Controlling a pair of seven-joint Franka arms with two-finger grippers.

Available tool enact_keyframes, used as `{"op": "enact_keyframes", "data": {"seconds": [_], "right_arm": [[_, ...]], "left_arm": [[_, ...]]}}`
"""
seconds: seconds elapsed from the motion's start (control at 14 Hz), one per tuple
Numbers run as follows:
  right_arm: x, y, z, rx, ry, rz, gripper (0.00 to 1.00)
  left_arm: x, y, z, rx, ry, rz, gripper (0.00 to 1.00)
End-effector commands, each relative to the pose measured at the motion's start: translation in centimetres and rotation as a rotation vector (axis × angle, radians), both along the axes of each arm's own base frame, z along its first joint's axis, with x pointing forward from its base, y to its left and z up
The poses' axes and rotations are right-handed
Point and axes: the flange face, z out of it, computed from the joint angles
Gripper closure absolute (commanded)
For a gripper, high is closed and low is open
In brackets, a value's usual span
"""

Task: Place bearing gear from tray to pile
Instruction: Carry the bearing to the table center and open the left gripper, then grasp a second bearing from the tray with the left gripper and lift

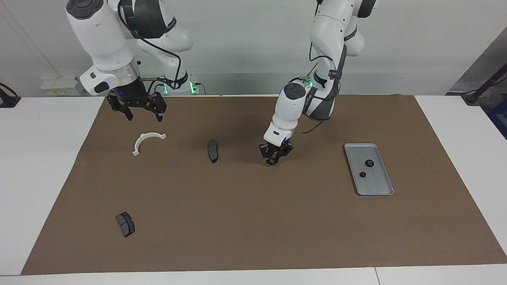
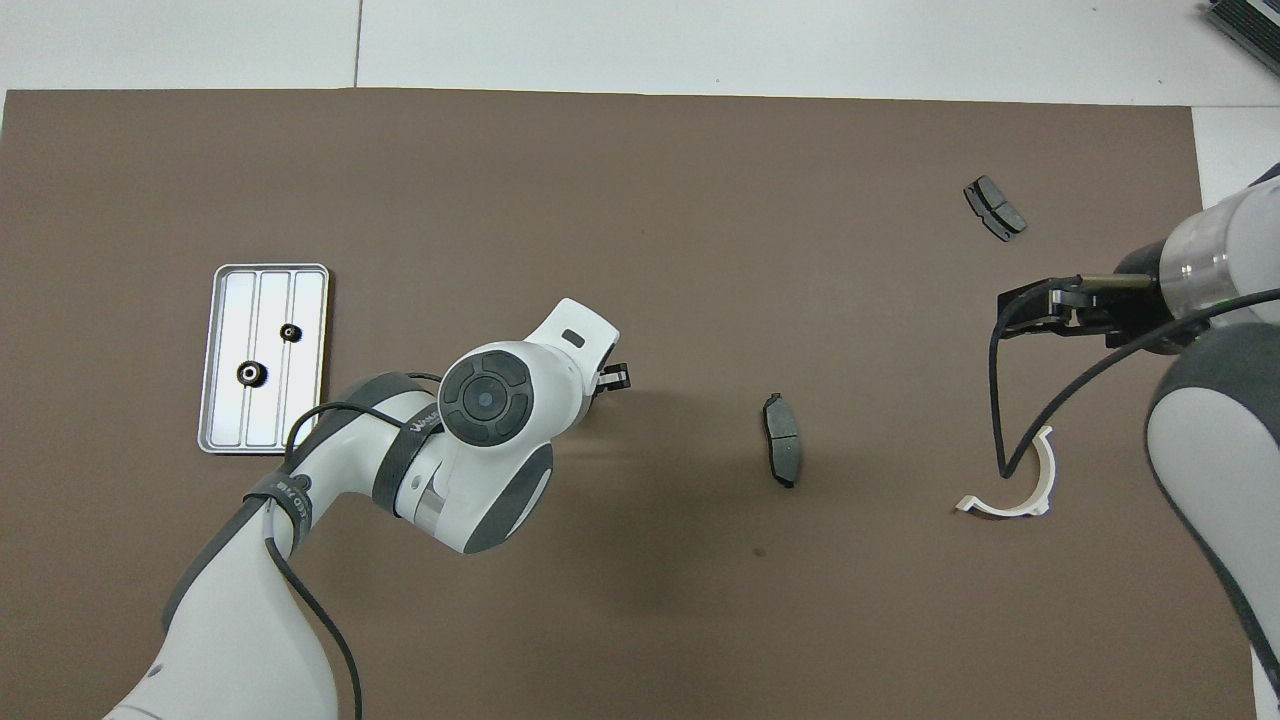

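Observation:
The silver-grey tray (image 1: pixel 381 189) lies toward the left arm's end of the mat and holds two small black bearing gears (image 1: pixel 369 163) (image 1: pixel 362 174); it also shows in the overhead view (image 2: pixel 265 425) with the gears (image 2: pixel 251 373) (image 2: pixel 290 333). My left gripper (image 1: pixel 272 159) hangs low over the bare mat between the tray and a brake pad (image 1: pixel 212 151), its fingers close together on a small dark round gear at the tips. The pile is the white half-ring bracket (image 1: pixel 147 140) and two dark brake pads, the second (image 1: pixel 125 224) farther from the robots. My right gripper (image 1: pixel 143 114) is open above the bracket.
The brown mat (image 1: pixel 253 221) covers most of the white table. In the overhead view the left arm's wrist hides most of its gripper (image 2: pixel 612 378). The right arm's cable hangs over the bracket (image 2: pixel 1030 490).

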Motion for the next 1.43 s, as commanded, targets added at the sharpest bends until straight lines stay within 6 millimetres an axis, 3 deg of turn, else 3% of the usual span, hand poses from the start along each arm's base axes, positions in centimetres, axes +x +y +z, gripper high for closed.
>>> {"op": "enact_keyframes", "data": {"seconds": [0.0,0.29,0.43,0.57,0.71,0.93,1.07,1.21,1.36], "right_arm": [[-0.5,-0.2,0.0,0.005,0.001,0.018,0.0],[-0.5,-0.2,0.0,0.005,0.001,0.018,0.0],[-0.5,-0.2,0.0,0.005,0.001,0.018,0.0],[-0.5,-0.2,0.0,0.005,0.001,0.018,0.0],[-0.5,-0.2,0.0,0.005,0.001,0.018,0.0],[-0.5,-0.2,0.0,0.005,0.001,0.018,0.0],[-0.5,-0.3,0.0,0.005,0.001,0.017,0.0],[-0.5,-0.2,0.0,0.005,0.001,0.018,0.0],[-0.5,-0.2,0.0,0.005,0.001,0.018,0.0]], "left_arm": [[-0.1,-0.5,0.7,-0.013,-0.013,0.001,0.0],[2.1,1.8,1.8,-0.011,-0.026,0.047,0.0],[5.8,6.9,3.5,0.005,-0.019,0.126,0.0],[9.7,13.7,5.4,0.037,-0.019,0.143,0.0],[11.7,19.7,5.6,0.063,-0.02,0.112,0.0],[12.8,25.7,5.3,0.086,-0.024,0.089,0.0],[12.8,28.7,4.7,0.099,-0.013,0.079,0.02],[12.2,30.7,4.0,0.11,0.0,0.06,0.1],[11.6,33.0,3.0,0.121,0.014,0.035,0.26]]}}
